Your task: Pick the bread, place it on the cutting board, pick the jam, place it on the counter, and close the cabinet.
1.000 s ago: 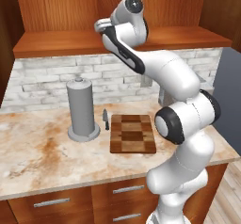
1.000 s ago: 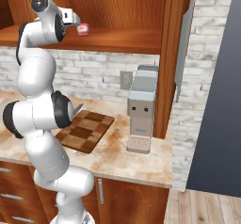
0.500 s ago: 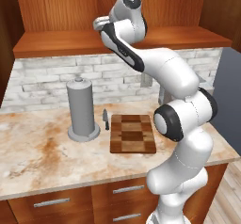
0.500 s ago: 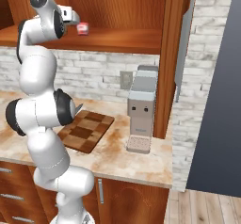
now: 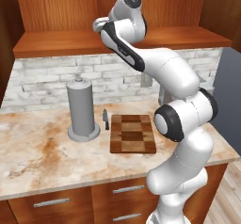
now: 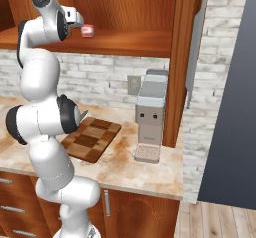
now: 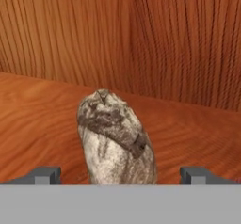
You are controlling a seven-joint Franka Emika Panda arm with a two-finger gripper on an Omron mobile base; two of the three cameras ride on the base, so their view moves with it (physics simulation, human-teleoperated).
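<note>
While reaching: step one, picking the mottled brown rounded bread loaf [image 7: 115, 140].
Bread: on the cabinet's wooden shelf [image 7: 42, 119], between the fingertips.
Gripper [image 7: 120, 175]: jaws spread wide, holding nothing.
Next: advance, close on the loaf, carry to the checkered wooden cutting board [image 5: 132, 133].

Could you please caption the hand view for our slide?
Open end effector lined up on the bread, which sits on the cabinet shelf between its fingertips.

The bread [image 7: 115, 140] is set on the shelf of the open cabinet [image 6: 125, 42], with the jam [image 6: 87, 30] on that shelf too, while below, on the counter [image 5: 42, 157], the cutting board [image 5: 132, 133] is laid right of a canister [image 5: 83, 108].
</note>
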